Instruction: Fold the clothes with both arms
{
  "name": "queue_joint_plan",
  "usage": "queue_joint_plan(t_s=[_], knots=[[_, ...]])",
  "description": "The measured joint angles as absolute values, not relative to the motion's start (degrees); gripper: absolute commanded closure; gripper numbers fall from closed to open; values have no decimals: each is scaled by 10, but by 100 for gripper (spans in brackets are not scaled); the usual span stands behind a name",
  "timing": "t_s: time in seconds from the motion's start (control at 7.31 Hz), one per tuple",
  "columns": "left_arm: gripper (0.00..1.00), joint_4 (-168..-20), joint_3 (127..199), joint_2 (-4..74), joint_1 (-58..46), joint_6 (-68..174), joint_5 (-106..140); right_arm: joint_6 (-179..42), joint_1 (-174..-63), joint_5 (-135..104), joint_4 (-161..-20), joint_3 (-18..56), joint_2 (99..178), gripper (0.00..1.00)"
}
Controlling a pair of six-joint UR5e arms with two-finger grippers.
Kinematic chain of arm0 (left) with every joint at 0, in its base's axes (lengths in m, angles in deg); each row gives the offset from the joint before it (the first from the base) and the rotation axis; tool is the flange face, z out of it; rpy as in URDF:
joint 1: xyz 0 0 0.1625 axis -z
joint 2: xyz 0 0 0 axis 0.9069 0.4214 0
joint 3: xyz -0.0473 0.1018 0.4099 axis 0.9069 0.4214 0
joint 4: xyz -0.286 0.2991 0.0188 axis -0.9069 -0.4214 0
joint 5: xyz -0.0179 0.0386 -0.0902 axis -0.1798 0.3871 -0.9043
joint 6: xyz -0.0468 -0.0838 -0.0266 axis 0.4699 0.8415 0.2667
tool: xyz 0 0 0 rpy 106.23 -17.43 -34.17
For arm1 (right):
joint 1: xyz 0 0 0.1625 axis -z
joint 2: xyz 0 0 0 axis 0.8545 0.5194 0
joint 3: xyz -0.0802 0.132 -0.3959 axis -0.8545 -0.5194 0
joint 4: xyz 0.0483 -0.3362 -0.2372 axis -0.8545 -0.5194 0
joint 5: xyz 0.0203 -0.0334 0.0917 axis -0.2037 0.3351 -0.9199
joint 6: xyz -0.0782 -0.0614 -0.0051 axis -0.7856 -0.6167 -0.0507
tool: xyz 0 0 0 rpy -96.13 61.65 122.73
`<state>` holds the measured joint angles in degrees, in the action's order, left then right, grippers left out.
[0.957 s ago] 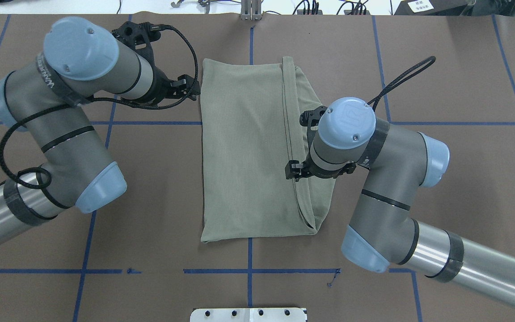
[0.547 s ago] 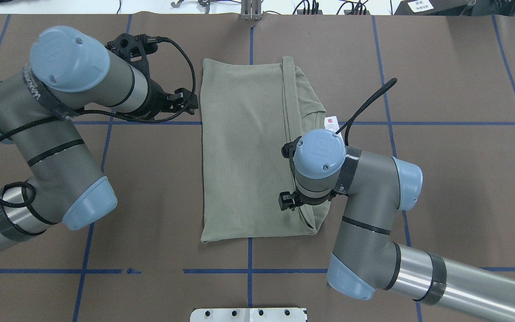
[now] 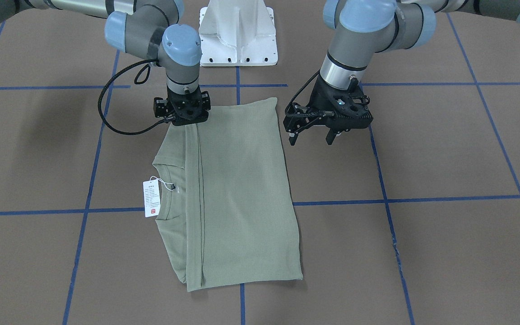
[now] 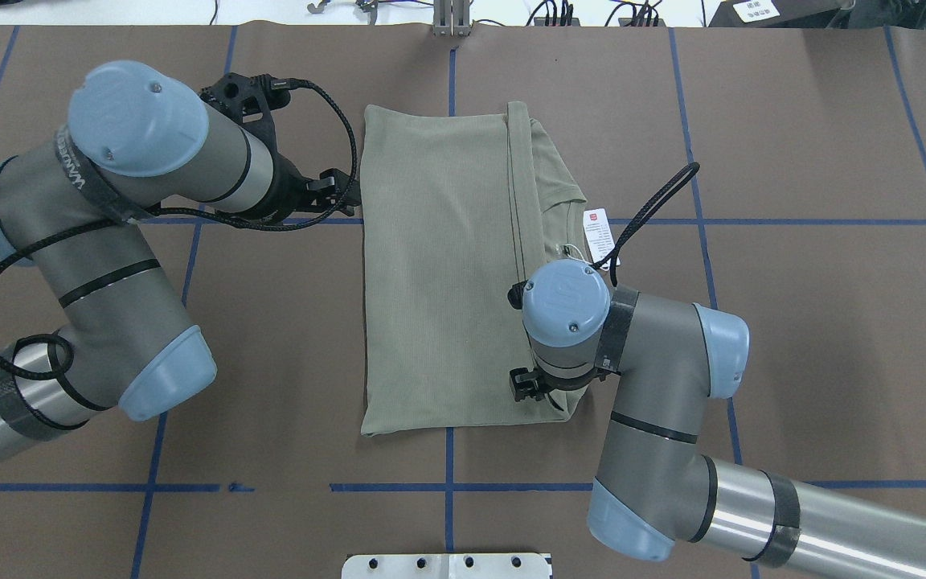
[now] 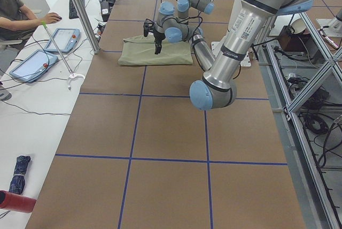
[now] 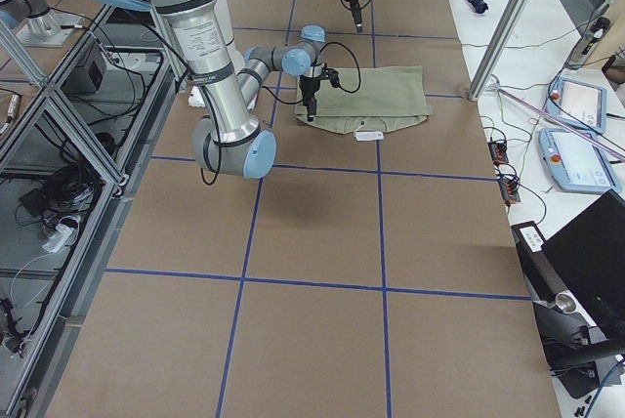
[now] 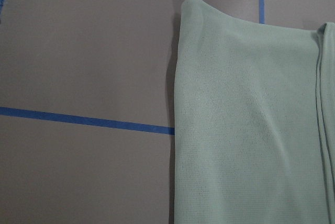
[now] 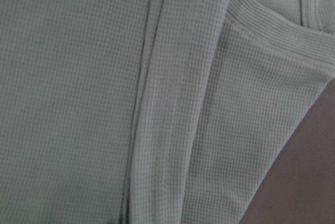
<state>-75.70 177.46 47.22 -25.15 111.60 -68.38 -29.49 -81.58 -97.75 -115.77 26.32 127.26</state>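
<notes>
The pale green shirt (image 4: 439, 273) lies flat on the brown table, folded into a tall rectangle (image 3: 237, 194), with its collar and white hang tag (image 3: 151, 198) poking out on my right side. My left gripper (image 3: 310, 137) hangs open just off the shirt's left edge, above the table and holding nothing. My right gripper (image 3: 181, 113) points straight down at the shirt's near right corner. Its fingers are hidden under the wrist, so I cannot tell its state. The right wrist view is filled with knit fabric and seams.
The white pedestal (image 3: 237, 31) stands at the robot's edge of the table. Blue tape lines (image 4: 149, 487) grid the brown surface. In the left side view a person (image 5: 21, 12) sits beside tablets past the table's far edge, near a metal post (image 5: 80, 9).
My right arm has travelled along the shirt's right edge toward the robot, uncovering the hang tag. The left arm shifted slightly beside the left edge. The shirt has not moved.
</notes>
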Motion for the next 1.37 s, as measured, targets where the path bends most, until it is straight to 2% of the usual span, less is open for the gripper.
queue_joint_plan(t_s=[0.55, 1.37], knots=[[0, -757, 1774, 472, -252, 1118, -684, -303, -819, -973, -1159, 270, 1289, 0], [0, -760, 1773, 473, -266, 1133, -684, -323, -834, -959, -1156, 319, 1357, 0]])
